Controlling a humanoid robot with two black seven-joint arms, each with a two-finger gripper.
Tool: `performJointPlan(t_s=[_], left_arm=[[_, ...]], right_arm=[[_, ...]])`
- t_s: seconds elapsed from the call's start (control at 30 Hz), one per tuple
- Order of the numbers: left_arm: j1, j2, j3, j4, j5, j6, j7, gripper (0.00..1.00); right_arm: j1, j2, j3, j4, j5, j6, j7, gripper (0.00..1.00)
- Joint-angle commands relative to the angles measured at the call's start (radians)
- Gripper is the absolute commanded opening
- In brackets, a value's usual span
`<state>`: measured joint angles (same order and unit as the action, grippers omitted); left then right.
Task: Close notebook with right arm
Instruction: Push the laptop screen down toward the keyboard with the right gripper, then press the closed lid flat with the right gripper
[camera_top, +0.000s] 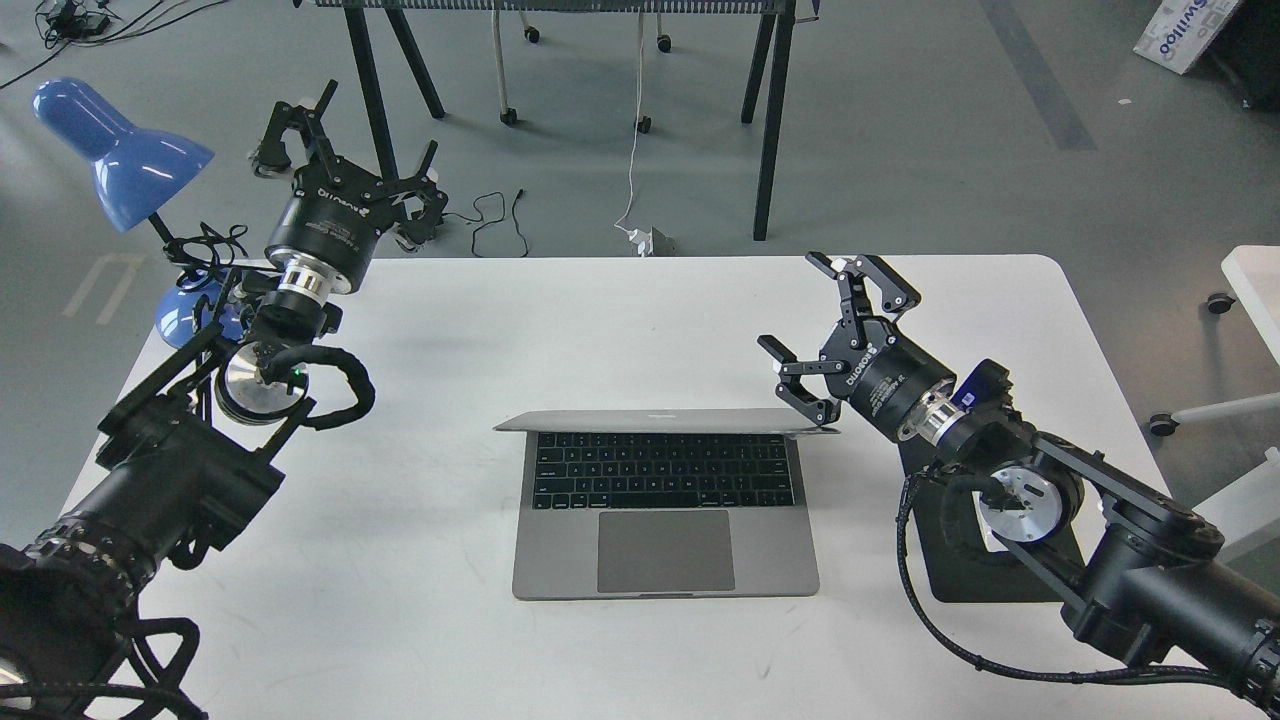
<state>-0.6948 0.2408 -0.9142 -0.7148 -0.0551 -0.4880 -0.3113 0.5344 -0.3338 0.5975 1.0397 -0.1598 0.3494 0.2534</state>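
The grey notebook (665, 540) lies in the middle of the white table (600, 310), keyboard and trackpad showing. Its lid (665, 421) is tipped far forward, so I see it almost edge-on over the top key row. My right gripper (835, 335) is open; its lower finger (800, 392) touches the lid's right corner. My left gripper (345, 150) is open and empty at the table's far left, apart from the notebook.
A blue desk lamp (120, 150) stands at the far left corner. A flat black mouse pad (990, 540) lies under my right arm. Dark table legs (770, 120) and floor cables (490, 215) lie beyond the far edge.
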Motion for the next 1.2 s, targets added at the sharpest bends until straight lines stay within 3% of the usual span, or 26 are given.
performJointPlan(t_s=[0.0, 0.63, 1.17], left_arm=[[0.0, 0.0, 0.0, 0.0, 0.0, 0.0, 0.0, 1.0], [0.0, 0.0, -0.002, -0.002, -0.002, 0.0, -0.002, 1.0], [0.0, 0.002, -0.002, -0.002, -0.002, 0.0, -0.002, 1.0]], right_arm=[[-0.001, 0.001, -0.045, -0.001, -0.023, 0.0, 0.001, 1.0], [-0.039, -0.001, -0.197, -0.015, -0.202, -0.026, 0.004, 1.0], [-0.08, 0.001, -0.202, -0.041, -0.256, -0.049, 0.006, 1.0]])
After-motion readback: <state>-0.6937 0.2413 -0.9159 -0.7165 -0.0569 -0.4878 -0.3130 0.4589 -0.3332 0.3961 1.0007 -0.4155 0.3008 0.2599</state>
